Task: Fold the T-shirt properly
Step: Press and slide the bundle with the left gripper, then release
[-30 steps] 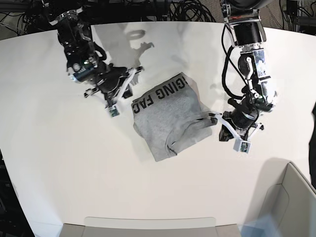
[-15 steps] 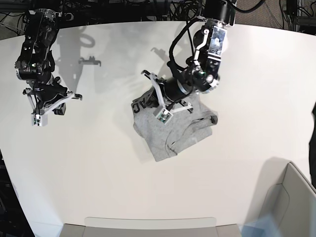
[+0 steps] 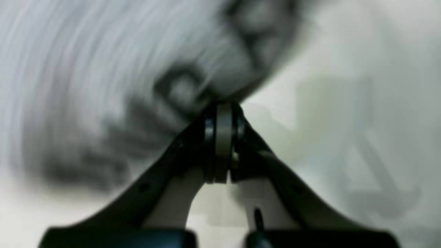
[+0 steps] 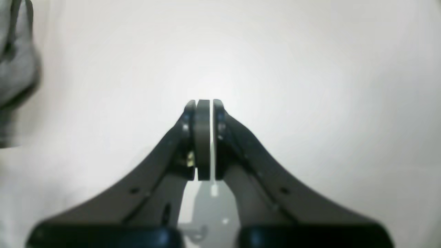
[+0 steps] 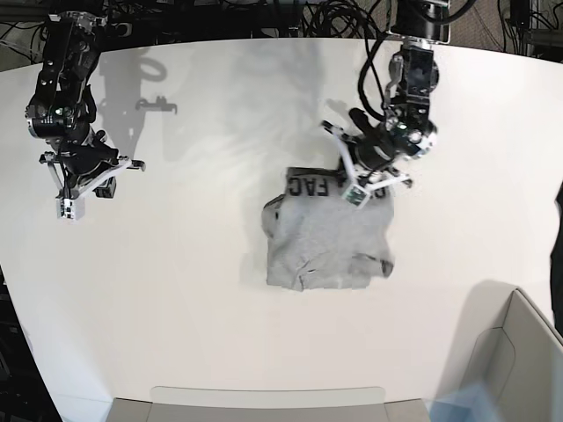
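The T-shirt point(image 5: 327, 236) lies folded in a rough square in the middle of the white table point(image 5: 176, 290). Its black lettering runs along its far edge. My left gripper point(image 5: 361, 189) is shut, with its tips down at the shirt's far right corner by the lettering. In the left wrist view this gripper point(image 3: 222, 108) touches the blurred lettered edge of the T-shirt point(image 3: 103, 86), and no cloth shows between the pads. My right gripper point(image 5: 72, 195) is shut and empty over bare table at the far left, well away from the shirt. It also shows in the right wrist view point(image 4: 204, 103).
A grey bin point(image 5: 519, 360) stands at the front right corner. A pale tray edge point(image 5: 264, 400) runs along the front. Black cables lie beyond the table's far edge. A blurred grey shape point(image 4: 13, 69) sits at the left edge of the right wrist view.
The shirt has slid right and toward the front and turned, so the lettering now lies along its far edge. The left gripper moved right with it. The right arm swung away to the far left.
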Motion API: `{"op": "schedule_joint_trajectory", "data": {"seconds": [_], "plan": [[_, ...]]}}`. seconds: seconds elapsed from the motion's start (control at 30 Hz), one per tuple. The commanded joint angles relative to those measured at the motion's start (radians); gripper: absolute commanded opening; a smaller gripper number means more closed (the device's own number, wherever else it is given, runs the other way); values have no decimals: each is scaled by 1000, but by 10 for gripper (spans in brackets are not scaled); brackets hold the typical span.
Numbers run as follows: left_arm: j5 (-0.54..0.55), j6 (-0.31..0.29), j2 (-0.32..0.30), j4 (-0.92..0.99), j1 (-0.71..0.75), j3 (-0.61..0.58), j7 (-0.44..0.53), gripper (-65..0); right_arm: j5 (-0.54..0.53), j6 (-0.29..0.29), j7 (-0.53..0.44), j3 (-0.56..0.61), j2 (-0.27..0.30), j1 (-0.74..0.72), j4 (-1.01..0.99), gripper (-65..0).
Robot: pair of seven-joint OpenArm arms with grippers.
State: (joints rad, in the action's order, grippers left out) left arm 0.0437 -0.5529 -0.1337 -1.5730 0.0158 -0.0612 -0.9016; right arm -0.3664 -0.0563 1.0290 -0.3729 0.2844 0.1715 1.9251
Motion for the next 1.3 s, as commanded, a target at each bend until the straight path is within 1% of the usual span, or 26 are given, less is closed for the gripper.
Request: {"op": "schedule_joint_trajectory", "data": {"seconds": [0.0, 0.1, 0.2, 0.23, 0.3, 0.4, 0.5, 0.6, 0.67, 0.77, 0.9, 0.97, 1.03, 1.13, 1.2, 1.27], "plan": [[9, -5, -2, -34, -10, 31, 9, -650, -7, 3, -22, -1, 8, -13, 18, -628], [11, -6, -4, -111, -4, 42, -40, -650, -7, 3, -22, 1, 6, -13, 18, -628], [12, -6, 1, -237, 33, 42, -58, -650, -7, 3, -22, 1, 6, -13, 18, -628], [12, -6, 6, -278, 42, 42, -52, -650, -7, 3, -22, 1, 6, -13, 18, -628], [14, -6, 41, -333, 37, 54, -29, -650, -7, 3, -22, 1, 6, -13, 18, -628], [14, -6, 75, -333, 3, 62, 43, -650, -7, 3, -22, 1, 9, -8, 18, -628], [14, -6, 113, -234, -96, 48, 68, -650, -7, 3, -22, 1, 6, 4, 24, -628], [14, -5, 136, -48, -195, 53, 86, -650, -7, 3, -22, 1, 6, 18, 24, -628], [14, -5, 144, 55, -238, 54, 128, -650, -7, 3, -22, 1, 6, 30, 26, -628], [46, -3, 144, 201, -262, 54, 201, -650, -7, 3, -22, -1, 6, 46, 26, -628], [91, -2, 141, 423, -304, 57, 229, -650, -7, 3, -23, -7, 6, 56, 26, -628], [106, -2, 141, 517, -304, 102, 267, -650, -7, 3, -26, -7, 9, 61, 26, -628], [106, -2, 141, 558, -302, 162, 279, -650, -7, 3, -26, -7, 11, 61, 26, -628], [106, -2, 134, 564, -293, 272, 263, -650, -7, 3, -26, -7, 11, 59, 26, -628], [106, -2, 90, 563, -281, 323, 247, -650, -7, 3, -26, -7, 11, 58, 26, -628], [106, -2, 52, 563, -274, 329, 246, -650, -7, 3, -26, -4, 11, 58, 26, -628]]}}
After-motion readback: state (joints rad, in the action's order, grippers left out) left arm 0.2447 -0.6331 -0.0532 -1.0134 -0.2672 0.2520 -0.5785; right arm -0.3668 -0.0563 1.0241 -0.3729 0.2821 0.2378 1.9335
